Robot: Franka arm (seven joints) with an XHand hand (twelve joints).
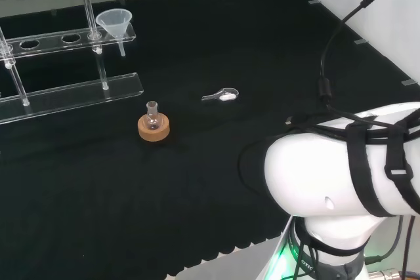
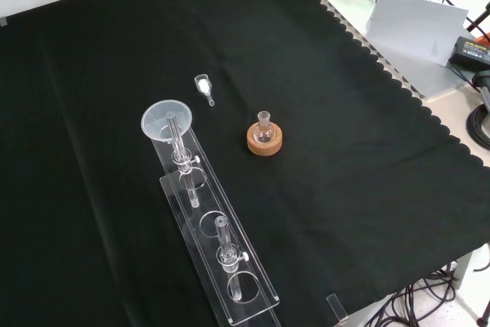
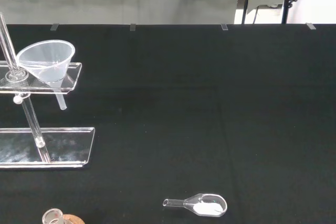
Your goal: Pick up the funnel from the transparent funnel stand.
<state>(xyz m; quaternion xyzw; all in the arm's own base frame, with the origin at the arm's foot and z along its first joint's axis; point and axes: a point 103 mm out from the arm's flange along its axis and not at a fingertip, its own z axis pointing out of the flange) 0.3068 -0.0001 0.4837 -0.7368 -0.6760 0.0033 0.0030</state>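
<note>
Going by the head view, nearest the arm's white link (image 1: 348, 168) lies a small clear scoop (image 1: 222, 96) holding white powder, flat on the bench (image 1: 275, 44). Just left of it a small flask (image 1: 153, 115) sits upright in a cork ring (image 1: 153, 128) that steadies its round base. Farther left, the funnel (image 1: 114, 23) hangs in the end hole of the transparent funnel stand (image 1: 65, 90), stem pointing down, free to lift straight up. I cannot tell the hand's state.
</note>
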